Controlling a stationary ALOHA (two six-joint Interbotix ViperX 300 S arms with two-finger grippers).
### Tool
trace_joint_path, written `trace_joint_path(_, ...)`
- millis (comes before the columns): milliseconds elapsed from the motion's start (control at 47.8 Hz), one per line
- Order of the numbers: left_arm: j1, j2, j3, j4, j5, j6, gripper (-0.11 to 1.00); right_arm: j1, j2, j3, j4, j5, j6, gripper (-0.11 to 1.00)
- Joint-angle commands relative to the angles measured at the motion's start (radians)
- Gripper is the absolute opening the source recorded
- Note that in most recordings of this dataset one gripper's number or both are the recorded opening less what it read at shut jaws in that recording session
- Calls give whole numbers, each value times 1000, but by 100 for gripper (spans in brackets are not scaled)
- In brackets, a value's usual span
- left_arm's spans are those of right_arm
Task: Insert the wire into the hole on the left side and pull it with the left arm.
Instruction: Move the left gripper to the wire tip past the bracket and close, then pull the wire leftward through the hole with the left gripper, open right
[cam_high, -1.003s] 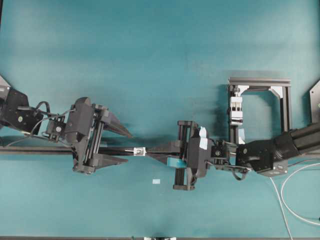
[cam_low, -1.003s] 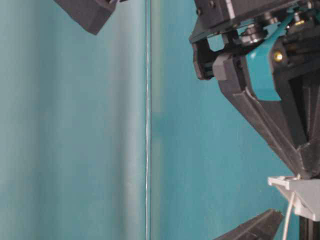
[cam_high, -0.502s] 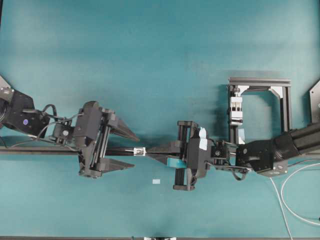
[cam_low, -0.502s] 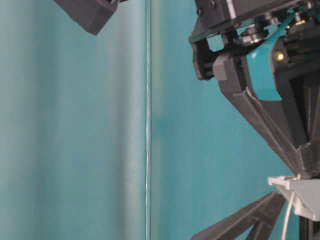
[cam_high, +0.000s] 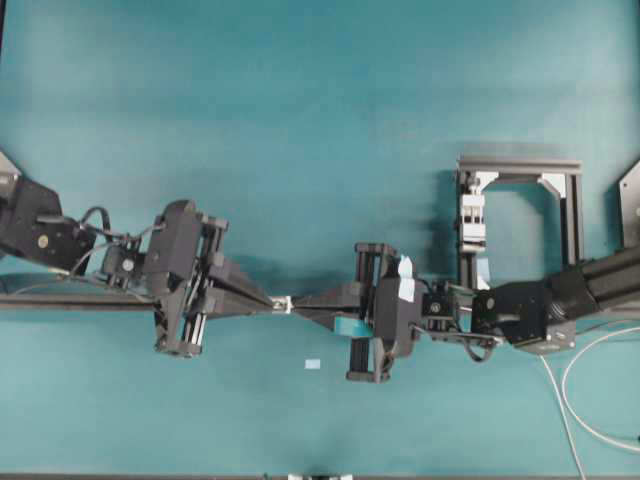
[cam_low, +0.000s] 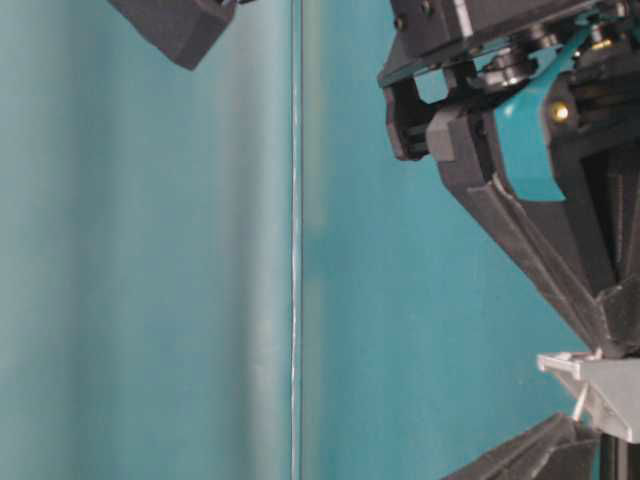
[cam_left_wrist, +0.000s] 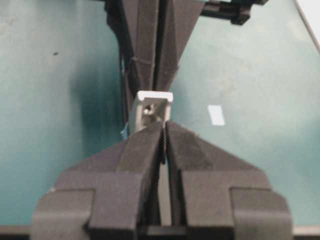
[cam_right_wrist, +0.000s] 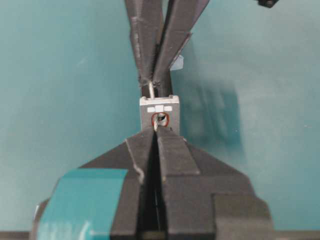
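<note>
Wire pokes out of the hole in the small white bracket. Left gripper is pinched shut on the wire tip, just beside the bracket. Right gripper is shut too, keeping still on the other side. Best to pull straight back and slowly, so the thin wire does not slip or bend.
</note>
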Motion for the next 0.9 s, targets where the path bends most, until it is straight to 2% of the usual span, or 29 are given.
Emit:
trace_joint_path(0, -12, -23, -9, 3, -3, 2, -10, -17, -3, -32, -5, 14, 2, 5)
trace_joint_path(669, -25, -14, -6, 3, -2, 2, -10, -15, -3, -38, -6, 43, 3, 5)
trace_joint_path(732, -26, -14, -5, 5, -2, 2, -10, -17, -3, -38, -5, 43, 3, 14)
trace_joint_path(836, -28, -15, -5, 3, -2, 2, -10, -17, -5, -38, -5, 48, -2, 41)
trace_joint_path(878, -29, -15, -5, 3, 0, 2, -10, -15, -6, -38, -5, 48, -2, 45)
